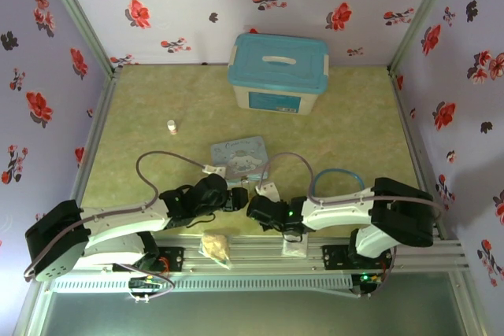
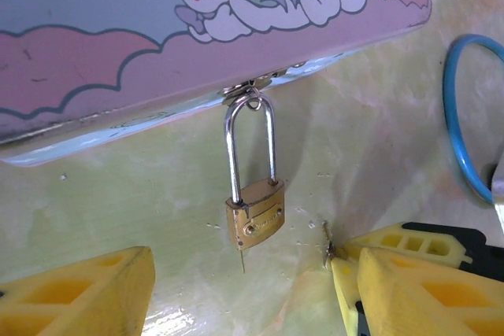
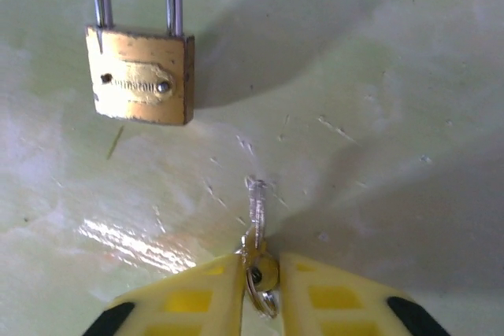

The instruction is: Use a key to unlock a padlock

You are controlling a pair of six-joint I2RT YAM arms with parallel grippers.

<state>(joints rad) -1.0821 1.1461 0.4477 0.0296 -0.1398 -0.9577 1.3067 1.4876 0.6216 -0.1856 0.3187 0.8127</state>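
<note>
Padlock [image 2: 256,222] lies flat on the pale green table [image 1: 346,116], just off the near edge of the pastel cartoon tin [image 2: 118,45]. Brass body, silver shackle [image 2: 250,143]. The shackle loop is threaded through the small metal clasp [image 2: 253,94] on the tin's edge, so lock and tin are joined. Both shackle legs meet the top of the body; latched or not, cannot tell. The body points away from the tin, toward the arms. Stamped plate on the face, lettering too small to read.

Key [image 3: 255,206] sits in the right claw [image 3: 260,264]. Its two yellow fingers [image 3: 197,293] are clenched on the key's round head, with the blade sticking out ahead of them toward the padlock. A small split ring [image 3: 266,301] hangs from the head between the fingers. The blade tip is near the padlock's lower edge but apart from it, offset to one side of the body, with bare table between. The blade is low over the table; touching it or not, cannot tell.

Left claw [image 2: 253,277] is released, jaws spread wide, nothing between them. The padlock body lies just beyond the gap, no contact.

From overhead the two claws sit nearly tip to tip at the tin's near edge. Farther back, a box with a blue lid [image 1: 277,68] stands at the far centre. A small white bottle [image 1: 172,126] is out to the left, well apart from the tin. Blue cable [image 1: 339,182] loops beside the right arm. Crumpled beige wad [image 1: 215,245] lies on the rail between the arm bases.
</note>
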